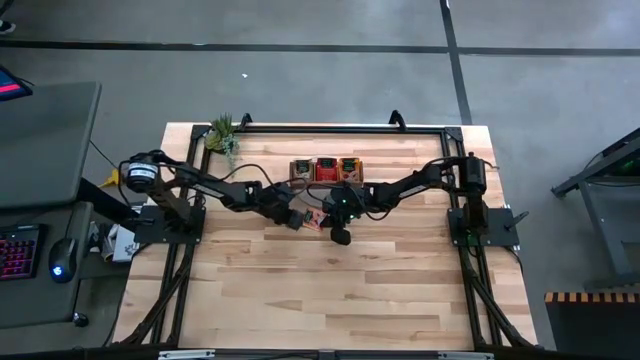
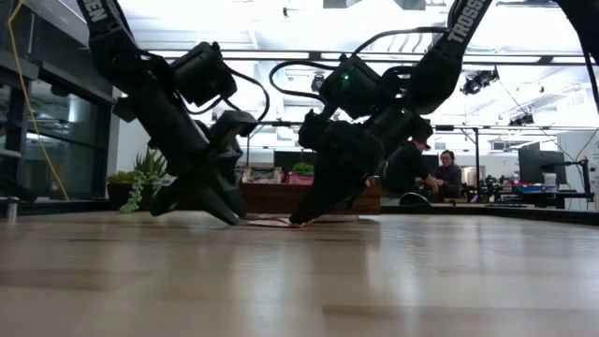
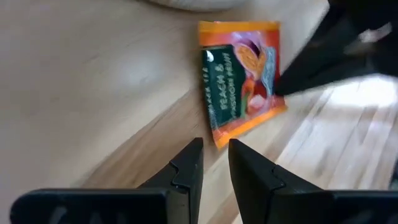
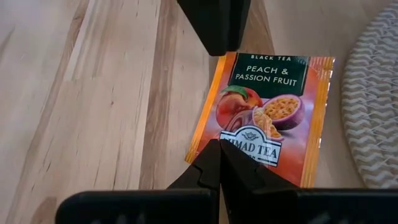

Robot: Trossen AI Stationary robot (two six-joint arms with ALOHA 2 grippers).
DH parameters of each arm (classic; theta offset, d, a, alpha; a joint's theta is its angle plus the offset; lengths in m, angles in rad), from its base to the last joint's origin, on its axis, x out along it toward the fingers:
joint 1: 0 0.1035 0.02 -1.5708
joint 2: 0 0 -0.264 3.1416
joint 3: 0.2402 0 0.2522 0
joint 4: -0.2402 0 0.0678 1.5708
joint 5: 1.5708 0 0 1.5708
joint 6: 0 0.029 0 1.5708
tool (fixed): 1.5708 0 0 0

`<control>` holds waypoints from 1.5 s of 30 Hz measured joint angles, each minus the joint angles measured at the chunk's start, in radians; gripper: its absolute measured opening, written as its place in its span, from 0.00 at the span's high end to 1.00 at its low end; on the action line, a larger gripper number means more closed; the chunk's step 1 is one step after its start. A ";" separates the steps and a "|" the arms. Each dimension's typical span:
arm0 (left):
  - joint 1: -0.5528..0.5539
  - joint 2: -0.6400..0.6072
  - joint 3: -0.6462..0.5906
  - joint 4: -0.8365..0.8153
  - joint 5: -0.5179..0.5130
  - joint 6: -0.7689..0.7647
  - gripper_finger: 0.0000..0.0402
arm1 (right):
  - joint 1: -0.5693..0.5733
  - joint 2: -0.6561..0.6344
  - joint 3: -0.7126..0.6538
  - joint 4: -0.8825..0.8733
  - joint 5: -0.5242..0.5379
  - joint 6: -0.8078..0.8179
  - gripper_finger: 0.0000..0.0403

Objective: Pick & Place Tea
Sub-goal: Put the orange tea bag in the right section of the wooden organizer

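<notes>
Left tool (image 3: 214, 165): narrow gap between its fingers, holding nothing, at one edge of the sachet.
Tea sachet (image 4: 264, 115): orange, flat on the bench (image 1: 330, 290), between both tools.
Right tool (image 4: 219, 163): fingers together, tips pressing the sachet's opposite edge.
Tray (image 1: 326, 169): just beyond.
Open bench: broad near half.

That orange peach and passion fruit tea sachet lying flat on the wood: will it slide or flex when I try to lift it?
The flat orange foil-look tea sachet probably skates on the smooth wooden table if pushed. It looks thin and light, so it likely bends when pinched at one edge. The shut right hand sits at its edge, the left hand just short of it.
</notes>
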 joint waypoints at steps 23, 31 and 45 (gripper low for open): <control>-0.001 0.012 0.002 0.064 -0.018 -0.150 0.45 | 0.000 0.002 -0.002 0.017 -0.017 0.003 1.00; 0.000 0.046 0.001 0.100 -0.029 -0.167 0.45 | 0.000 0.004 -0.003 0.070 -0.036 0.027 1.00; 0.001 0.088 0.010 0.156 0.011 -0.192 0.45 | 0.001 0.005 -0.004 0.093 -0.037 0.045 1.00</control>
